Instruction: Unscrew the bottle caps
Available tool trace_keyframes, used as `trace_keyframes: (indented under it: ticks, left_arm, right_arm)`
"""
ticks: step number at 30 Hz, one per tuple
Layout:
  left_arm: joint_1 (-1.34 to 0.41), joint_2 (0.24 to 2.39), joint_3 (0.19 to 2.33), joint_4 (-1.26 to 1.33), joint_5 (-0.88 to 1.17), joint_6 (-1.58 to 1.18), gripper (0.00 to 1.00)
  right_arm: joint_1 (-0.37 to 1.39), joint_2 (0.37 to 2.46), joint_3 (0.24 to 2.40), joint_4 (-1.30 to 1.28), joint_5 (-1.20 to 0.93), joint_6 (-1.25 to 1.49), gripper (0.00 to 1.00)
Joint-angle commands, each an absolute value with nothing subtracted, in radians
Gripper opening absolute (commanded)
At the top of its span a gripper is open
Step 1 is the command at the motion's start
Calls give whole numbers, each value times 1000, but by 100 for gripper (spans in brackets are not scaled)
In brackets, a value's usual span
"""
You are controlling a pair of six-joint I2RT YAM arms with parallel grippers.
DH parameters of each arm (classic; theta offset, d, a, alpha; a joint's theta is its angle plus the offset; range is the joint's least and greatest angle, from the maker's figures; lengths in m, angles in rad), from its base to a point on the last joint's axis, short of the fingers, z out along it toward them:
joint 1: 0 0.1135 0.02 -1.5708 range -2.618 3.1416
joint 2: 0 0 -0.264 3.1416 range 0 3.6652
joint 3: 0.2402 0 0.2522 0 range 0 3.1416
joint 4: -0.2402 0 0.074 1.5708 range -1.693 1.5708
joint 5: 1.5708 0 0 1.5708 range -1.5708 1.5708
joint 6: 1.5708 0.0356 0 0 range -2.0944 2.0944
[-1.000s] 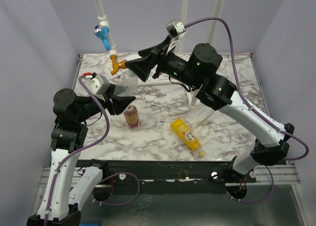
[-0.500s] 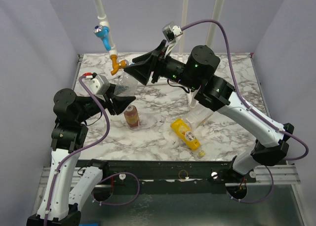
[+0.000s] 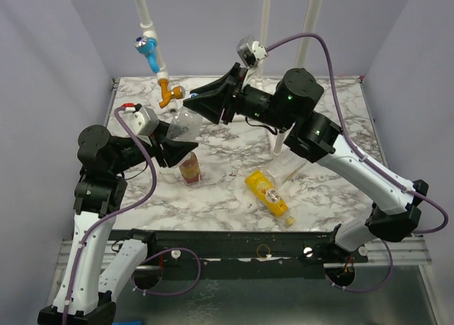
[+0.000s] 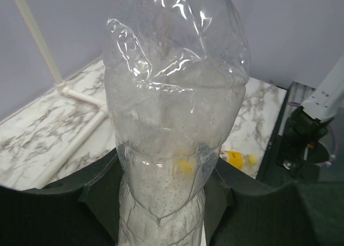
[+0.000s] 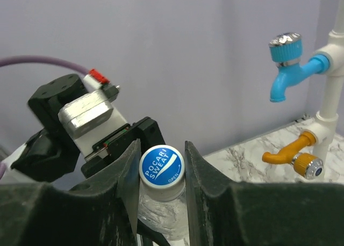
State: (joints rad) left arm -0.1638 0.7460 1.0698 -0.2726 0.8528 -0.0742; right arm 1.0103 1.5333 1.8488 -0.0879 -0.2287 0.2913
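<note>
The wider clear bottle (image 3: 182, 122) (image 4: 172, 122) is held up off the table, tilted, by my left gripper (image 3: 172, 145) (image 4: 164, 197), which is shut on its crinkled body. Its blue-and-white cap (image 5: 162, 168) sits between the fingers of my right gripper (image 5: 160, 173) (image 3: 193, 102), which is shut on it from both sides. On the table a brown bottle (image 3: 189, 167) stands upright, a yellow-orange bottle (image 3: 268, 192) (image 4: 239, 159) lies on its side, and a slim clear bottle (image 3: 287, 170) lies beside it.
A white pipe with a blue tap (image 3: 147, 47) (image 5: 287, 63) and a brass spout (image 3: 170, 94) (image 5: 293, 160) hangs just left of the held bottle. Two white uprights (image 3: 310, 20) stand at the back. Grey walls surround the marble table (image 3: 340, 105).
My right gripper has closed from wide open onto the bottle's cap and shifted slightly toward the front of the table. The left gripper keeps holding the clear bottle in the same place.
</note>
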Motion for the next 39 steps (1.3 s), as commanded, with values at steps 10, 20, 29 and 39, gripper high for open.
trace_keyframes:
  ticks: [10, 20, 29, 39]
  left_arm:
    - [-163, 833, 1175, -255, 1304, -399, 0]
    - [-163, 778, 1133, -255, 991, -217, 0]
    - [-163, 730, 1054, -249, 734, -5, 0]
    - [-163, 716, 1036, -242, 727, 33, 0]
  right_arm:
    - [1009, 1320, 1674, 113, -761, 133, 1]
    - [1009, 1407, 1796, -60, -161, 176, 96]
    - [1009, 1538, 1982, -238, -28, 301, 97]
    - [1009, 1599, 1980, -206, -65, 355, 81]
